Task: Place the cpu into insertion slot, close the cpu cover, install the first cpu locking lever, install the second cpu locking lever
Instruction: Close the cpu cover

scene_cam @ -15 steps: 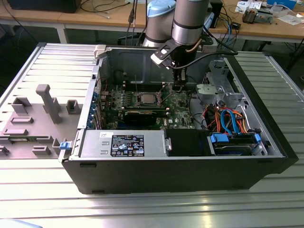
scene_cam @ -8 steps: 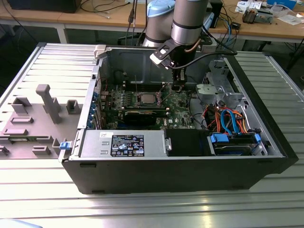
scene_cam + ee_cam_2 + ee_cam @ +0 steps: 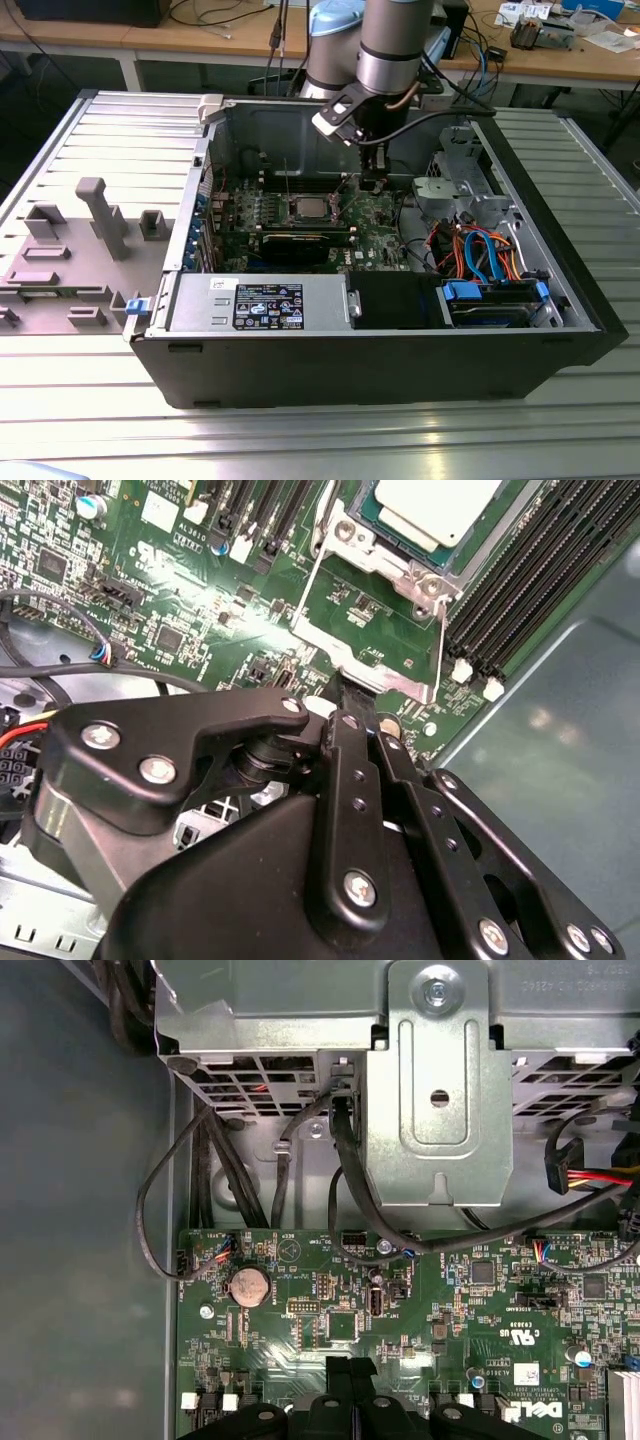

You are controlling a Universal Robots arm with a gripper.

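Silver-grey metal marks the cpu (image 3: 440, 505), which already lies in the insertion slot (image 3: 398, 568) on the green circuit board (image 3: 170, 610). In the exterior view it sits just to the exterior view's left of the claw (image 3: 373, 186). The cpu cover (image 3: 385, 672) stands raised, board showing through its window, not yet down over the chip. In the second wrist view the claw's tips are pressed together at the cover's free edge; whether they pinch it I cannot tell. The thin frame could slip off the tips and snap down hard. It could also close on a chip seated askew and bend the contacts beneath. Sideways drift might scrape the memory slots (image 3: 520, 590).
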